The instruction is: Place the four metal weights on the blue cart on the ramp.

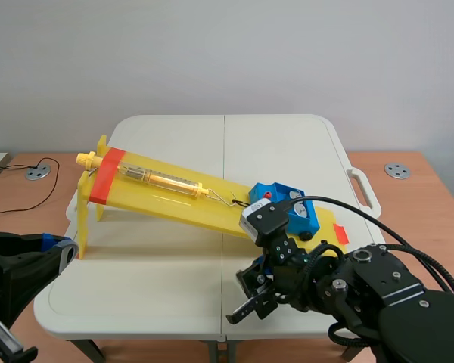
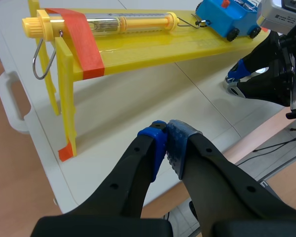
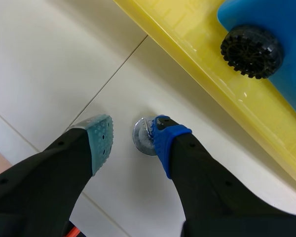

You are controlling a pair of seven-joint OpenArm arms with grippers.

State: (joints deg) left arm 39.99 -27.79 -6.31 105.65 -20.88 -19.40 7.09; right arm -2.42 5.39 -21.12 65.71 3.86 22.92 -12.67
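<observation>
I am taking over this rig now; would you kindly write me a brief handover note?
Left gripper: shut on nothing, at the table's near edge, short of the ramp's raised end.
Right gripper: open, low over one metal weight on the table beside the ramp; not gripped.
Blue cart: at the ramp's low end, hooked to the spring scale.
Done: silvery pieces show on the cart, number unclear.
Left: grip this weight and set it on the cart.
</observation>
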